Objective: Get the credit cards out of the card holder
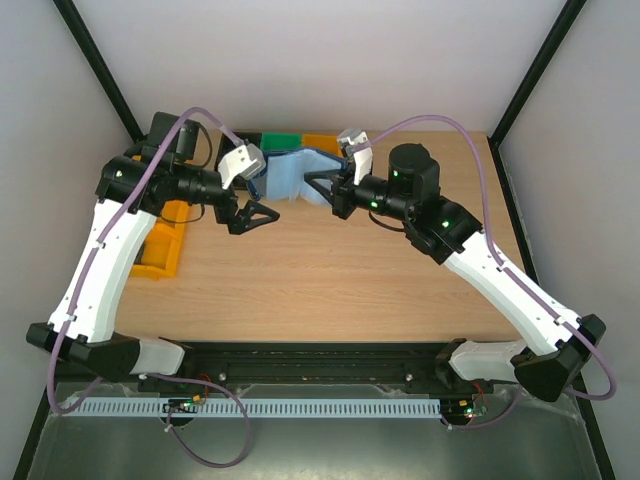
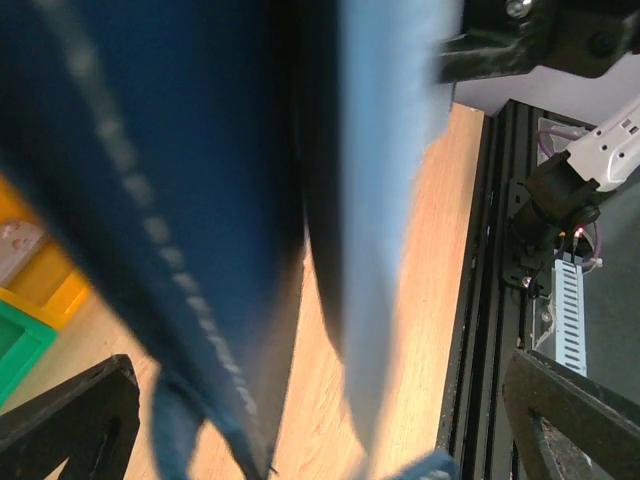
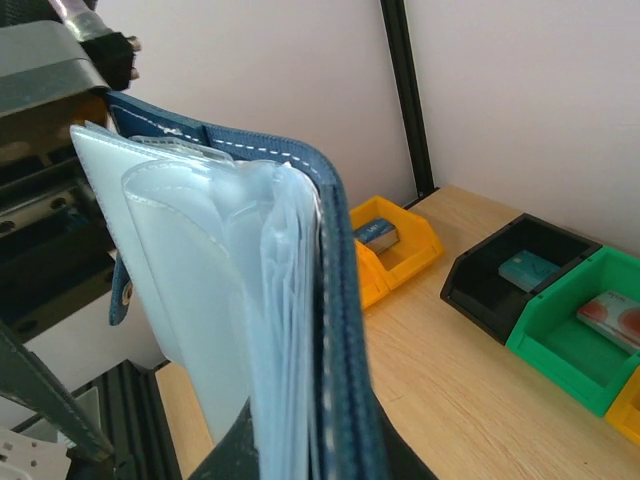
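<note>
The card holder (image 1: 293, 176) is held up open above the back of the table, navy outside with pale blue-grey sleeves. My right gripper (image 1: 318, 187) is shut on its lower edge; in the right wrist view the holder (image 3: 300, 300) rises from between the jaws (image 3: 320, 468). I see no card in its sleeves. My left gripper (image 1: 260, 214) is open just left of and below the holder. In the left wrist view the blurred holder (image 2: 200, 200) hangs close to the camera, between the wide-apart fingers (image 2: 70, 420). Credit cards lie in bins: a reddish-pink one (image 3: 615, 315), a teal one (image 3: 527, 268), a grey-blue one (image 3: 376, 236).
A yellow bin (image 1: 165, 245) stands at the left edge. Black (image 1: 232, 150), green (image 1: 281, 141) and orange (image 1: 320, 141) bins line the back. In the right wrist view these are the yellow bin (image 3: 415, 245), black bin (image 3: 480, 290) and green bin (image 3: 560, 360).
</note>
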